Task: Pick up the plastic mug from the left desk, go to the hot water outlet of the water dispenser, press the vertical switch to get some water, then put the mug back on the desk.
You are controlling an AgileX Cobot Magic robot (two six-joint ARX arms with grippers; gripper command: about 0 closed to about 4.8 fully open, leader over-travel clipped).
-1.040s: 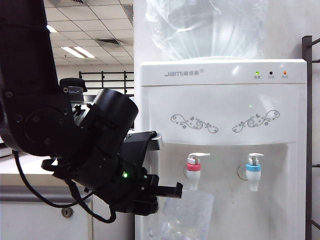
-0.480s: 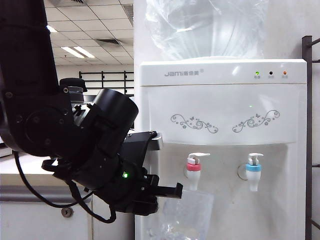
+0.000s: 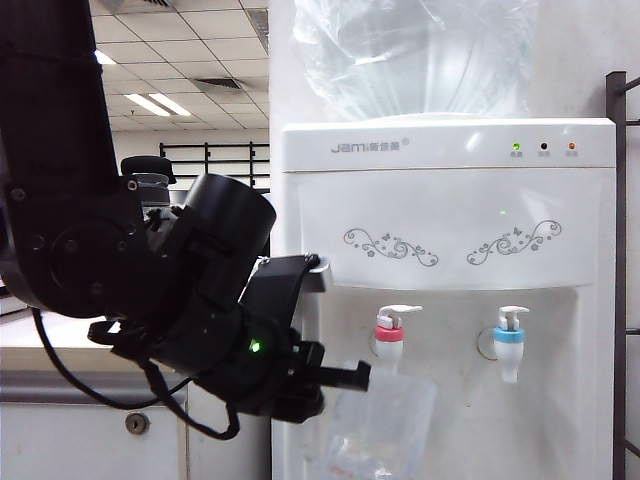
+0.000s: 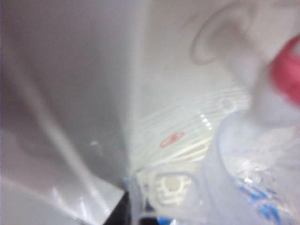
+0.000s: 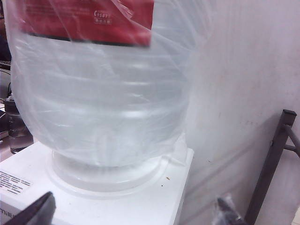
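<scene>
In the exterior view my left gripper [image 3: 345, 378] is shut on the clear plastic mug [image 3: 385, 425]. It holds the mug by its near side, in front of the water dispenser [image 3: 450, 200]. The mug's rim is just under the nozzle of the hot water outlet [image 3: 389, 338], whose vertical switch [image 3: 402, 312] stands untouched. The left wrist view shows the mug rim [image 4: 220, 164] close up, with the red collar [image 4: 287, 70] above it. My right gripper [image 5: 133, 216] is open in front of the dispenser, facing the big bottle [image 5: 98, 89]. The left desk [image 3: 50, 355] lies behind the left arm.
A blue-collared tap [image 3: 510, 342] sits to the right of the red one. The drip grill [image 4: 187, 136] lies below the mug. A dark metal frame [image 3: 622, 280] stands right of the dispenser, and a wall [image 5: 243, 93] is behind it. The drawer keyhole [image 3: 137, 423] shows under the arm.
My left gripper has raised the mug slightly, with its rim a little closer to the red-collared tap. The right gripper has kept still.
</scene>
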